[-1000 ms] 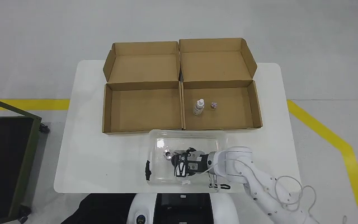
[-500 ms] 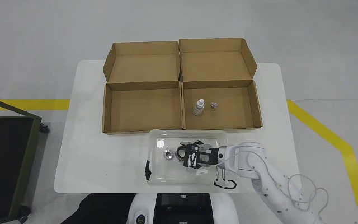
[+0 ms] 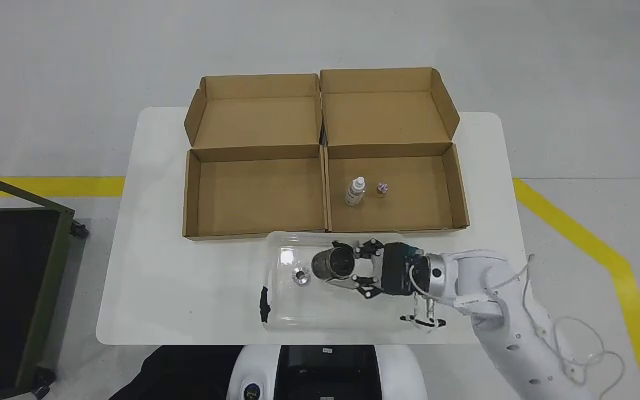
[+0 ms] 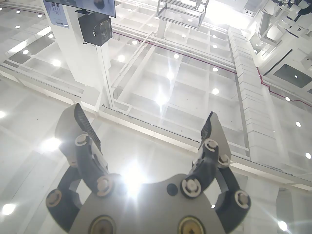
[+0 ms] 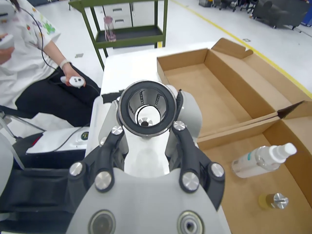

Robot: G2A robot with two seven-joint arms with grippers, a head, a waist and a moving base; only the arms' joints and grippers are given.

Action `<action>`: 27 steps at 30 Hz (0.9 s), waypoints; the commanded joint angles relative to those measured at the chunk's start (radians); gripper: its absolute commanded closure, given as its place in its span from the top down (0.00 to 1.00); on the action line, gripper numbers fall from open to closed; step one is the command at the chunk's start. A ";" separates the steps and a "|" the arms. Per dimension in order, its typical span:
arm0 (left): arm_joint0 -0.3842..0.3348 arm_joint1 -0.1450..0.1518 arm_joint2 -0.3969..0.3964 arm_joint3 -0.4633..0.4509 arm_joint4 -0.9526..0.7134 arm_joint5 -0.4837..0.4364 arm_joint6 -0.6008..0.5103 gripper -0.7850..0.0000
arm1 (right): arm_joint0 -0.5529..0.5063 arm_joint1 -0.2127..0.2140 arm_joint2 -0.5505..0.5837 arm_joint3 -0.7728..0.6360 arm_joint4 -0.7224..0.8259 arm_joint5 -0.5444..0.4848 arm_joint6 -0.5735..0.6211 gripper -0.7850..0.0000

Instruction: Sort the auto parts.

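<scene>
Layout, big to small: white table, with two open cardboard boxes side by side on its far half, left box and right box. We see a clear tray at the near edge, just in front of where the boxes meet.

The right arm comes in from the near right corner, forearm low, wrist aimed toward the table's left. The right gripper sits over the tray's middle, clamped on the metal sleeve, one finger on each side of the barrel. The left gripper points up at the ceiling, jaws spread wide, nothing between them.

The sleeve is a short hollow steel cylinder, held on its side. It has a black ring on the open end and ball rows inside the bore. We can't tell if it's clear of the tray floor.

A spray bottle stands in the right box near its left wall, with a small capped part just beside it. A small round metal part lies in the tray left of the sleeve, not touching it.
</scene>
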 commanded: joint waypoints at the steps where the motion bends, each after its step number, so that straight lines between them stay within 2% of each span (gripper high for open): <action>1: 0.000 0.000 0.000 0.000 0.000 0.000 0.000 1.00 | 0.003 -0.001 0.009 -0.001 0.028 0.006 -0.037 0.00; 15: 0.000 0.000 0.000 0.000 0.000 0.000 0.000 1.00 | 0.021 -0.004 0.068 -0.071 0.170 0.024 -0.188 0.00; 27: 0.000 0.000 0.000 0.000 0.000 0.000 0.000 1.00 | 0.018 -0.011 0.085 -0.088 0.257 0.082 -0.240 0.00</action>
